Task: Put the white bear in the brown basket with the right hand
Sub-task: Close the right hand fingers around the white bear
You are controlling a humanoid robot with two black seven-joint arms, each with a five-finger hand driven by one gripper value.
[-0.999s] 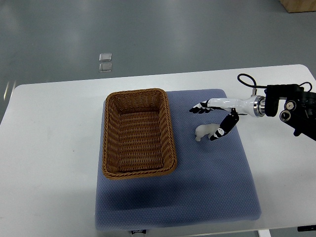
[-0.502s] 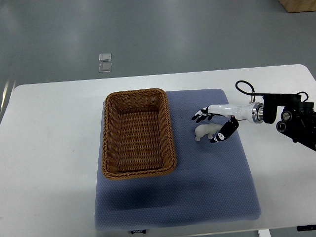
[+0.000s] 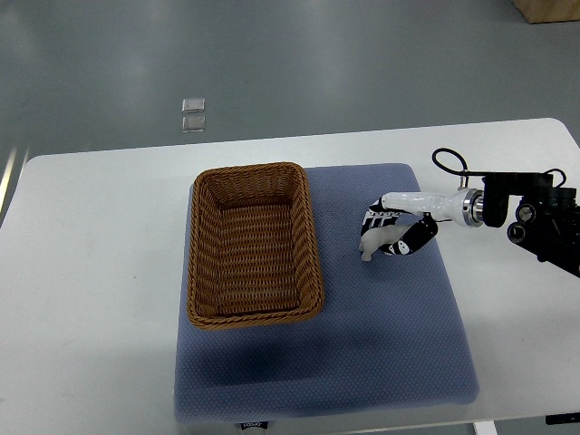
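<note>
The right hand (image 3: 396,232) reaches in from three o'clock, fingers curled around the one white bear (image 3: 376,240) on the blue mat (image 3: 381,335). One brown basket (image 3: 254,243) sits at the bear's nine o'clock.

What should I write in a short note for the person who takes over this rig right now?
Right hand: fingers curled around the white bear, which appears to sit on the blue mat, not lifted yet.
Left hand: not in view.
Brown basket: on the left part of the mat, nothing inside it, to the left of the bear.
Done: reach and closing of the grasp.
Left: lift the bear, carry it left over the basket rim, release it inside.
</note>
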